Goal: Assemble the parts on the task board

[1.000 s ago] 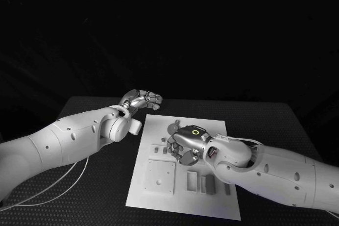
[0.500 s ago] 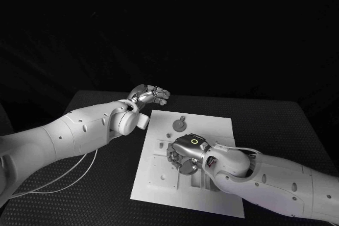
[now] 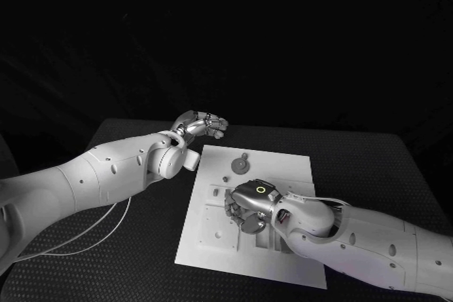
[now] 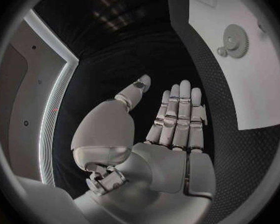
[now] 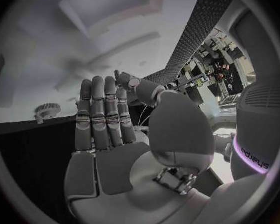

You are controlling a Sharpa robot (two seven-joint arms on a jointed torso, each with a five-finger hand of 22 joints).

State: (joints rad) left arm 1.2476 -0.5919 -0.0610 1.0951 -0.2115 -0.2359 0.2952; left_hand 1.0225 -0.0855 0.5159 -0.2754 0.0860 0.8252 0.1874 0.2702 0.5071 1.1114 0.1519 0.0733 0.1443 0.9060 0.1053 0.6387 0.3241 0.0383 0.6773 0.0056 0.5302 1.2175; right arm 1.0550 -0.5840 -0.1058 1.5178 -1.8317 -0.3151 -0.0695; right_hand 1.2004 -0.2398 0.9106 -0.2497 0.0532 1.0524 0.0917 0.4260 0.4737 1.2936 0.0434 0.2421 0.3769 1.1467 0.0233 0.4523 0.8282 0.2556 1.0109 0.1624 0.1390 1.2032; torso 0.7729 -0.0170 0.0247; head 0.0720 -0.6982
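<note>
The white task board (image 3: 283, 168) lies in the middle of the black table. A grey gear (image 3: 243, 164) sits on its far half, and it also appears as the gear (image 4: 236, 35) and the gear (image 5: 47, 109) in the wrist views. My right hand (image 3: 247, 207) hovers low over the board's middle, just nearer than the gear, palm toward the board. Its fingers (image 5: 99, 114) are partly closed, most likely on a small piece. My left hand (image 3: 200, 126) hangs beyond the board's far left corner, off the board, and its fingers (image 4: 177, 119) hold nothing.
A square raised block (image 3: 215, 225) sits on the board's near left. Small pieces (image 3: 224, 182) lie left of my right hand. My right forearm (image 3: 359, 240) covers the board's near right part. White cables (image 3: 90, 240) trail over the table at the left.
The camera has shifted. On the board, my right hand has drawn back from the gear toward the near side. In the last half second almost nothing moved.
</note>
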